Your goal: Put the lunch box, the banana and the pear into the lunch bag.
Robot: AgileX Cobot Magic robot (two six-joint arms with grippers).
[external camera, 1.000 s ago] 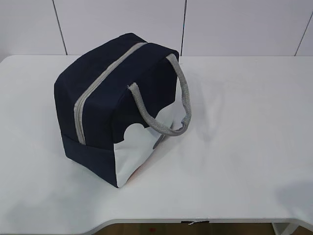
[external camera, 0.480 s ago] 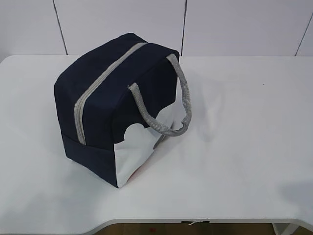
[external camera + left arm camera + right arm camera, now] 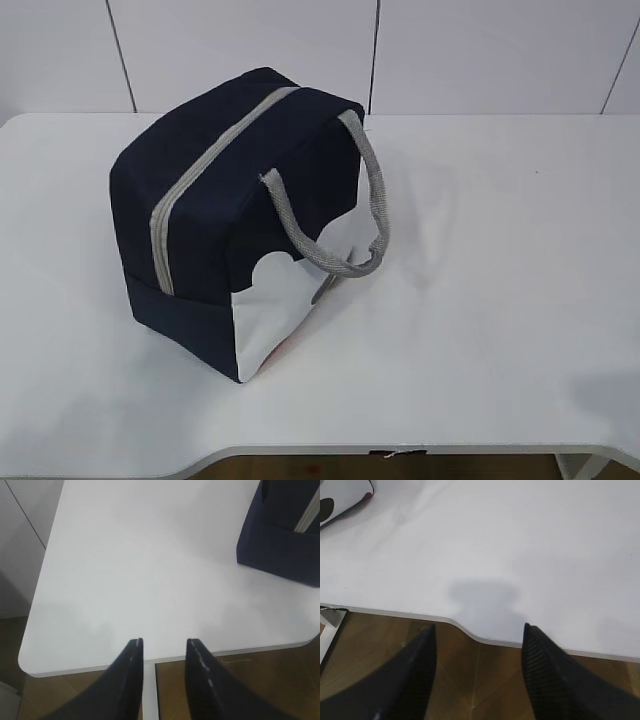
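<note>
The navy lunch bag (image 3: 235,215) stands on the white table (image 3: 480,280), left of centre, with its grey zipper closed along the top and a grey handle hanging over its white side panel. A corner of the bag shows in the left wrist view (image 3: 280,535) and a bit of its white panel in the right wrist view (image 3: 342,500). The lunch box, banana and pear are out of view. My left gripper (image 3: 164,642) is open and empty over the table's front edge. My right gripper (image 3: 479,626) is open and empty, also over the front edge. Neither gripper shows in the exterior view.
The table's front edge has a curved notch (image 3: 465,627). Brown wooden floor (image 3: 485,680) lies below the edge. A white panelled wall (image 3: 450,50) stands behind the table.
The shadow at the table's right front corner has shrunk. The bag has not moved.
</note>
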